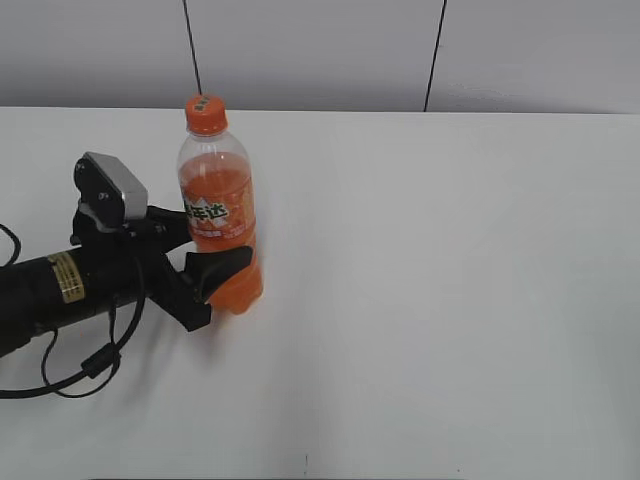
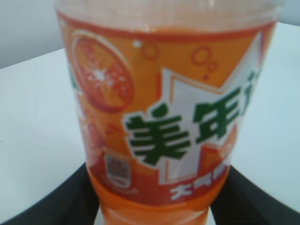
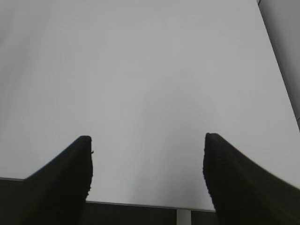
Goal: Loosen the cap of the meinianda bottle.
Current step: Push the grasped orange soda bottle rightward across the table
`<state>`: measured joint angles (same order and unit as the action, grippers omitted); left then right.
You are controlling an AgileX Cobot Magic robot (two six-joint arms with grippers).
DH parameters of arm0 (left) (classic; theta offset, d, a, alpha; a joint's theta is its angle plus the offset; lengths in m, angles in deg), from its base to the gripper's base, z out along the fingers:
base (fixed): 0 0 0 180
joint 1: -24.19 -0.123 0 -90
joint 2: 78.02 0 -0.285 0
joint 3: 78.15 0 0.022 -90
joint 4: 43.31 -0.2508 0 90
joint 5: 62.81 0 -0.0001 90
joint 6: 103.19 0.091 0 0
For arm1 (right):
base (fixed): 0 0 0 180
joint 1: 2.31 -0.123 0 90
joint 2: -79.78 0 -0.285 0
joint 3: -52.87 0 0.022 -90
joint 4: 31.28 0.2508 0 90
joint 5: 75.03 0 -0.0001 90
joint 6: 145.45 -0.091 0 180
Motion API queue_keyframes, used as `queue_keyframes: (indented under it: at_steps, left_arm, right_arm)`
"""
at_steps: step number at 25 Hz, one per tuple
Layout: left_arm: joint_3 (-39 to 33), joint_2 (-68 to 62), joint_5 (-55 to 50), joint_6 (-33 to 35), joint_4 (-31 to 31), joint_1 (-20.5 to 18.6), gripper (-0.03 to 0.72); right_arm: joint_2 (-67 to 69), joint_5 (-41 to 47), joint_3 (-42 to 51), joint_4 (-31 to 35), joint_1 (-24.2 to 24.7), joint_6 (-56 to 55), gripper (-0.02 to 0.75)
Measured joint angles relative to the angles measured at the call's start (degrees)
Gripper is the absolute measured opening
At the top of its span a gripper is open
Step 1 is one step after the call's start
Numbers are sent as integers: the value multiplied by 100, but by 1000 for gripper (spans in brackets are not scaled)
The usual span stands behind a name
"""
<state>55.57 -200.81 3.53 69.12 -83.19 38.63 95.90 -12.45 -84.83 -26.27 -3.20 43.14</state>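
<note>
The meinianda bottle stands upright on the white table at the left, with orange drink and an orange label. Its orange cap sits on top. My left gripper is shut on the bottle's lower body, one black finger on each side. In the left wrist view the bottle's label fills the frame, the fingers press its sides, and the cap is out of view. My right gripper is open and empty over bare table; it does not show in the exterior view.
The white table stretches to the right of the bottle. A black cable loops under the left arm. A wall with two dark vertical lines stands behind the table. The table's near edge shows in the right wrist view.
</note>
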Motion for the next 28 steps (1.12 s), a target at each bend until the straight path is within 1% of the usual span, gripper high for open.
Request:
queue_keyframes:
  at_steps: [5, 11, 14, 20, 23, 28]
  left_arm:
    - [6, 0, -4, -152, 24, 19, 422]
    - [6, 0, -4, -172, 12, 19, 421]
    - [6, 0, -4, -172, -54, 19, 421]
    - [24, 0, -8, -172, -434, 19, 421]
    - [24, 0, -8, -172, -492, 19, 421]
    - [28, 0, 13, -187, -673, 19, 421]
  right_arm:
    - [1461, -33, -653, -6, 0, 46, 554]
    - [2842, -59, -1739, 0, 0, 53, 554]
    - [3511, 180, -2316, 5, 0, 53, 554]
    - [4832, 674, -3498, 11, -32, 53, 554]
    - [5352, 704, -4047, -88, -300, 53, 554]
    - [6298, 709, -4803, -443, -1182, -23, 554]
